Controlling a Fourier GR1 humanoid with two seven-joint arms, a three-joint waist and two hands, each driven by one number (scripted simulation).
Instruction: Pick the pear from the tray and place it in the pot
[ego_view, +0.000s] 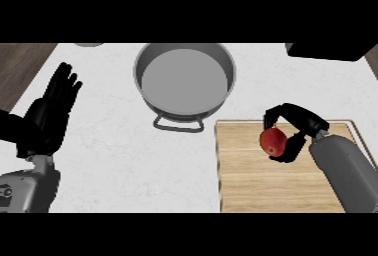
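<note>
We are curling our right hand (295, 131) around a red pear (273, 141), holding it over the wooden tray (251, 185). Our left hand (50, 112) is resting open at the left edge. The grey pot (184, 75) is sitting beyond the tray. No writing is showing

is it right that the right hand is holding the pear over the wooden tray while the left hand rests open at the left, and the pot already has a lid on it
Not quite: the pot has no lid; the head view shows its bare grey inside. The rest holds: the right hand is curled round the pear over the wooden tray, and the left hand rests open at the left.
</note>
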